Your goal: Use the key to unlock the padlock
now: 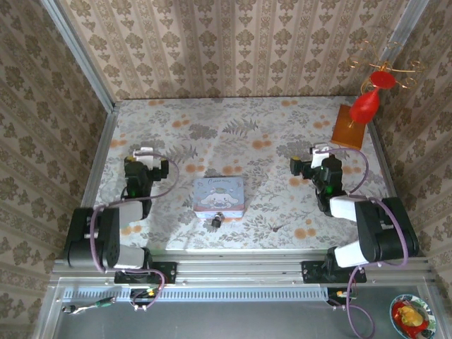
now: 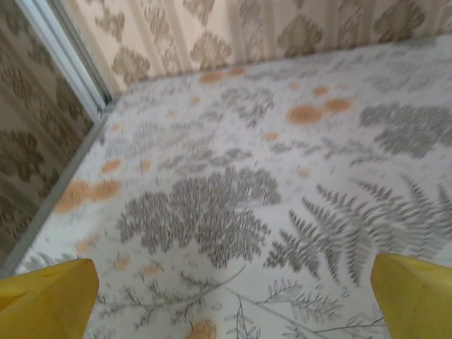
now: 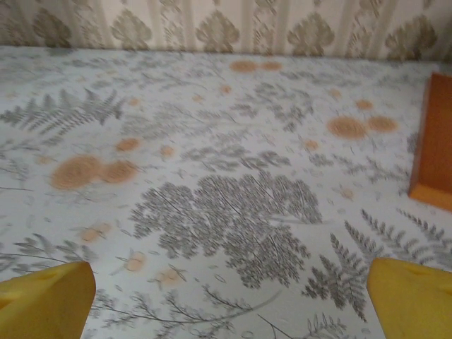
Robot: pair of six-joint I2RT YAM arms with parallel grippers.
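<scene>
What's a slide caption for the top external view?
Open left tool and right tool flank the blue tin; padlock at its near edge, key nearby.

left claw (image 2: 229, 300): spread wide | right claw (image 3: 227, 300): spread wide | arms: folded, well apart

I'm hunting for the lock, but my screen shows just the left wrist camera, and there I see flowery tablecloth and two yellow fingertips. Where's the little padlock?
Observer: The tiny black padlock with the silvery shackle lies just in front of the pastel-blue rectangular tin, on the side nearer the arm bases.
Operator: And the key?
Observer: The thin dark metal key lies to the right of the padlock, apart from it.
Operator: Is the other arm holding something?
Observer: No, the right gripper is open with nothing between its yellow fingers.
</scene>
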